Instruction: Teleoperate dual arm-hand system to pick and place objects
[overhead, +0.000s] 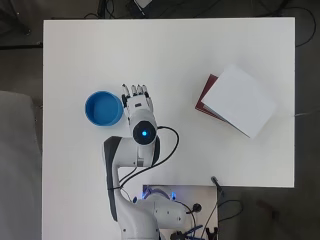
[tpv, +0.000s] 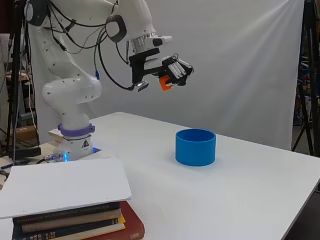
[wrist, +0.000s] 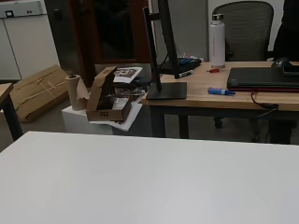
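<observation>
My hand (tpv: 172, 71) hangs high above the table with its fingers curled round a small orange object (tpv: 164, 84), of which only a corner shows in the side view. In the overhead view the hand (overhead: 137, 100) lies just right of a round blue bowl (overhead: 104, 108), and the orange object is hidden under it. The blue bowl (tpv: 195, 147) stands upright and open on the white table (tpv: 240, 195), well below the hand. The wrist view looks across the far part of the table (wrist: 149, 182) into the room behind.
A stack of books (overhead: 206, 100) topped by a white sheet (overhead: 239, 100) lies on the table's right side in the overhead view; it is at the near left in the side view (tpv: 75, 212). Cables and the arm's base sit at the bottom edge.
</observation>
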